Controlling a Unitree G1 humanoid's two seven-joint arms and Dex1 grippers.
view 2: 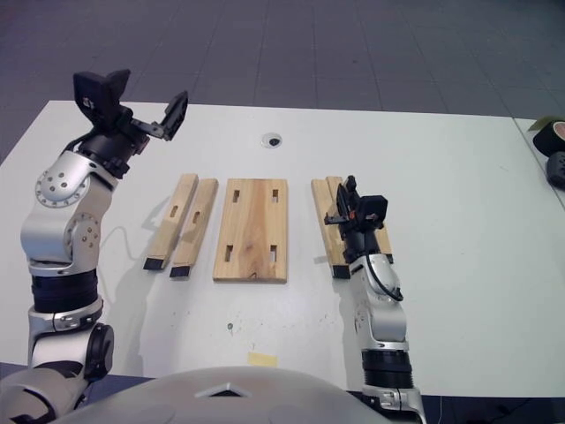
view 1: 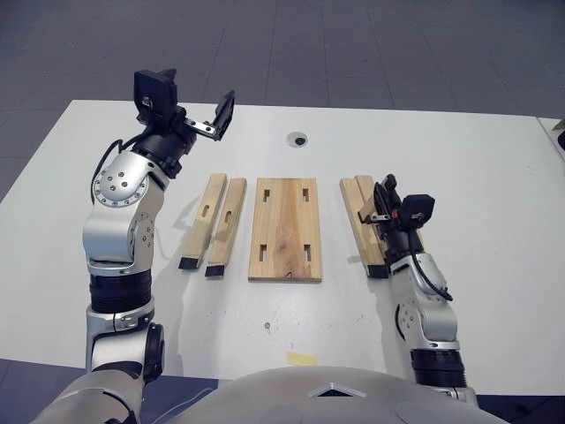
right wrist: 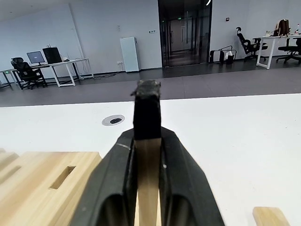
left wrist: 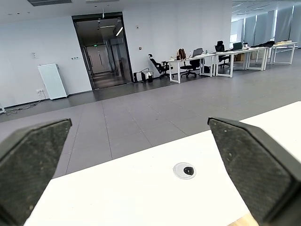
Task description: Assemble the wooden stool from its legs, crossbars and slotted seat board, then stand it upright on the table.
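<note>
The slotted seat board (view 1: 285,228) lies flat in the middle of the white table (view 1: 477,177). Two wooden legs (view 1: 214,221) with black end caps lie side by side to its left. To its right lie more wooden pieces (view 1: 357,208). My right gripper (view 1: 386,201) sits low over them, shut on one wooden crossbar (right wrist: 147,160), whose black cap (right wrist: 146,106) sticks out past the fingers. My left gripper (view 1: 199,115) is raised above the table's far left part, open and holding nothing, with its two black fingertips (left wrist: 249,160) wide apart.
A round cable grommet (view 1: 298,139) sits in the table beyond the seat board. A scrap of yellow tape (view 1: 301,359) lies near the front edge. Dark objects (view 2: 556,150) rest on a neighbouring table at the far right. Grey floor lies beyond the far edge.
</note>
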